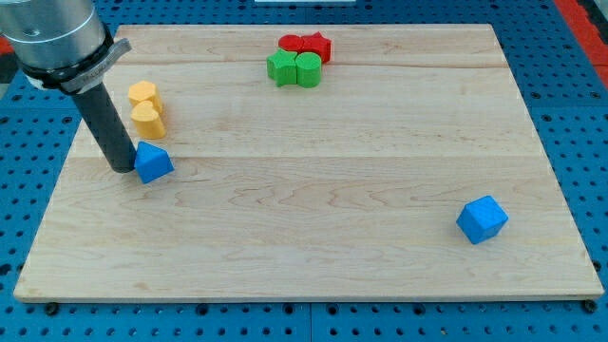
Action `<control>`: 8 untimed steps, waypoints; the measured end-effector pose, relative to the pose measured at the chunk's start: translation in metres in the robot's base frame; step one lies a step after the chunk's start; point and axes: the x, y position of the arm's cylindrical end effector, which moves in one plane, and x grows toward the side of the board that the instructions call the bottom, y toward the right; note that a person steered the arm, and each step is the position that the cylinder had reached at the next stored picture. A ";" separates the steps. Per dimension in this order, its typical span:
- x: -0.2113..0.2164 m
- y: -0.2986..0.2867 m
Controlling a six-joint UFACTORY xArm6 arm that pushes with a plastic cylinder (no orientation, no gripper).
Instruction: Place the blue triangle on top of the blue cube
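Observation:
The blue triangle (153, 162) lies on the wooden board (304, 228) at the view's left. My tip (123, 167) touches the triangle's left side. The blue cube (482, 219) sits far off at the view's lower right, near the board's right edge. The rod rises from the tip up to the arm's grey body at the view's top left.
Two yellow blocks (145, 107) sit just above the blue triangle, close to the rod. Two green blocks (294, 69) and two red blocks (307, 45) cluster at the view's top centre. A blue pegboard (28, 190) surrounds the board.

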 end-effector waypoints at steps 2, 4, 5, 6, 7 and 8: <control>-0.005 0.074; -0.005 0.149; -0.005 0.191; -0.010 0.236; -0.023 0.262; -0.031 0.288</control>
